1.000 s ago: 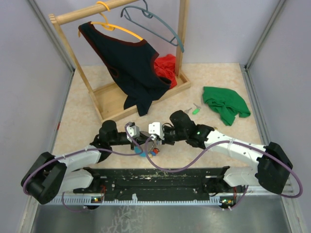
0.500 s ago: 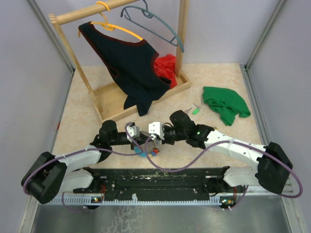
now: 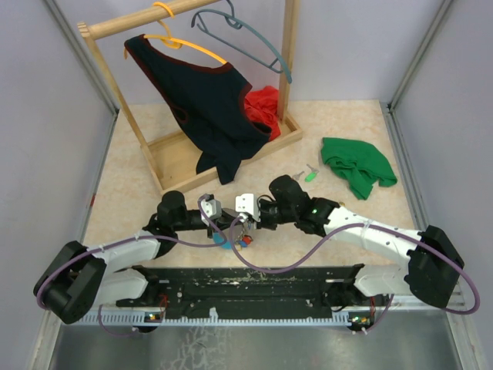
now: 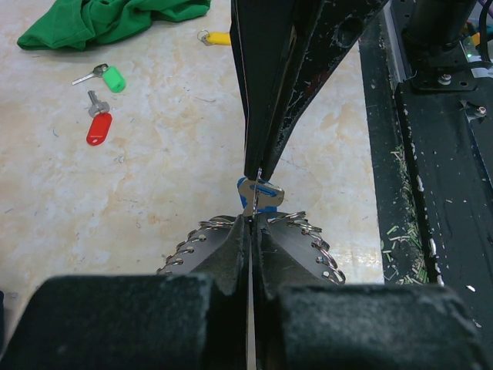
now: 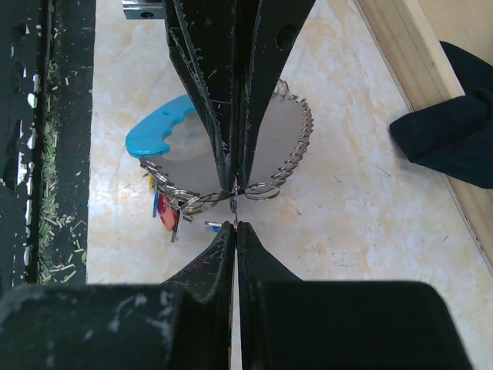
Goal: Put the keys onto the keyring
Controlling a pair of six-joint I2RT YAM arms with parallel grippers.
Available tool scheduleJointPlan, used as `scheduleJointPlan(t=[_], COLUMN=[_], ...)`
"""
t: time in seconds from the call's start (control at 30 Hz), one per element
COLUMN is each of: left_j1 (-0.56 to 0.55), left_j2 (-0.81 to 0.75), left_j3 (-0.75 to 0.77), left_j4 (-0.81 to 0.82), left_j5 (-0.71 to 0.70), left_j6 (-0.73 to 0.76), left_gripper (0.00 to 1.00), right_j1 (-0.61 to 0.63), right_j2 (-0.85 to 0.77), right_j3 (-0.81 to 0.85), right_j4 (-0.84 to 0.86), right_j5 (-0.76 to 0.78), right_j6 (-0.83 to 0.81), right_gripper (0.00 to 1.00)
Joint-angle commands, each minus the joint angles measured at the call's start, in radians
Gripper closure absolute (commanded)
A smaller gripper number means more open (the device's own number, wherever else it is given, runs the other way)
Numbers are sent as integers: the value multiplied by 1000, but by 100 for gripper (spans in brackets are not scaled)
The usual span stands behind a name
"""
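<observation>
The keyring point(image 5: 158, 131) has a light-blue curved handle and a grey plate edged with wire loops point(image 4: 308, 231). My left gripper point(image 4: 251, 220) is shut on the plate's rim and holds it above the table, seen from above near the left gripper point(image 3: 228, 223). Red, blue and yellow keys point(image 5: 166, 212) dangle from the loops. My right gripper point(image 5: 235, 225) faces it tip to tip, shut on a silver key with a blue cap point(image 4: 260, 193) at the loops. Loose on the table lie a green key point(image 4: 113, 77), a red key point(image 4: 98, 127) and a yellow key point(image 4: 218, 37).
A wooden clothes rack point(image 3: 216, 146) with a dark top point(image 3: 200, 100), hangers and a red cloth point(image 3: 264, 108) stands at the back left. A green cloth point(image 3: 356, 166) lies at the right. The black base rail point(image 3: 246, 281) runs along the near edge.
</observation>
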Motion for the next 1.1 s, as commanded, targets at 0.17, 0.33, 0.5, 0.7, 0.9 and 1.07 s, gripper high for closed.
scheduleJointPlan(t=[0.17, 0.33, 0.5, 0.7, 0.9, 1.07], left_j1=[4, 4, 4, 4, 4, 4], left_j2=[2, 3, 3, -1, -10, -13], left_j3=[8, 9, 10, 6, -1, -4], left_j4=[51, 50, 51, 51, 49, 50], left_j5=[34, 34, 39, 28, 7, 5], left_j6=[6, 8, 8, 10, 19, 24], left_gripper=[100, 100, 100, 100, 100, 100], right_j1=[11, 11, 11, 11, 11, 11], right_j2=[4, 16, 23, 14, -21, -44], right_j3=[20, 29, 30, 21, 11, -6], right_j4=[46, 44, 54, 65, 27, 24], right_j5=[-40, -64, -61, -50, -26, 5], right_j6=[11, 16, 31, 52, 80, 94], right_gripper=[100, 100, 100, 100, 100, 100])
